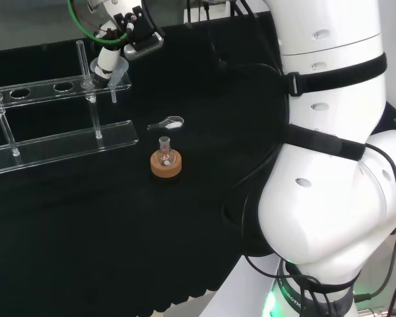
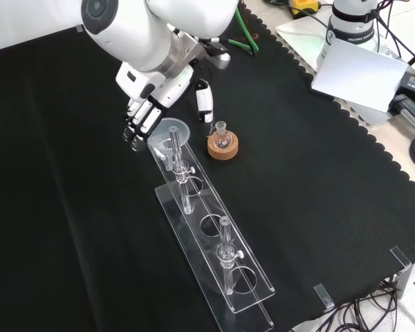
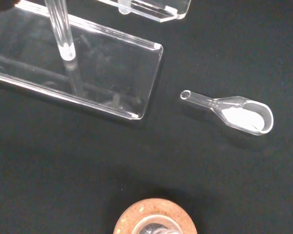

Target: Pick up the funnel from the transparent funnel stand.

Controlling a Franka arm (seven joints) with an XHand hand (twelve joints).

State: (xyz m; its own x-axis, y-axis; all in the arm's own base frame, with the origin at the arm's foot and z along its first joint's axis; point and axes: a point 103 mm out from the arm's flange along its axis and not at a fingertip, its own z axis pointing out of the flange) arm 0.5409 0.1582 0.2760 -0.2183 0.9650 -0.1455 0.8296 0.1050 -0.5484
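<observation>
The hand (image 2: 149, 104) hangs over the far end of the clear funnel stand (image 2: 252, 294), at the upper middle of the front view. Its fingers (image 2: 140, 121) point down along the left side of the funnel (image 2: 170, 131) and its thumb (image 2: 205, 104) stands apart on the right; they are partly curled, and whether they touch the funnel cannot be told. The funnel sits in the end hole of the stand's upper shelf, its wide mouth up and its stem pointing down through the shelf. In the head view the hand (image 1: 109, 59) is at the top left, right above the funnel (image 1: 117, 72), at the right end of the stand (image 1: 53, 142).

Just right of the stand's end in the front view, a small glass flask (image 2: 221, 135) stands upright in a cork ring (image 2: 223, 146) on the black worktop (image 2: 332, 194). A clear glass scoop (image 3: 234, 109) holding white powder lies flat on the cloth, right of the stand's base (image 3: 112, 73) and above and right of the cork ring (image 3: 155, 217) in the wrist view. In the head view the scoop (image 1: 167, 123) lies just beyond the ring (image 1: 165, 165), near the stand's lower plate.
</observation>
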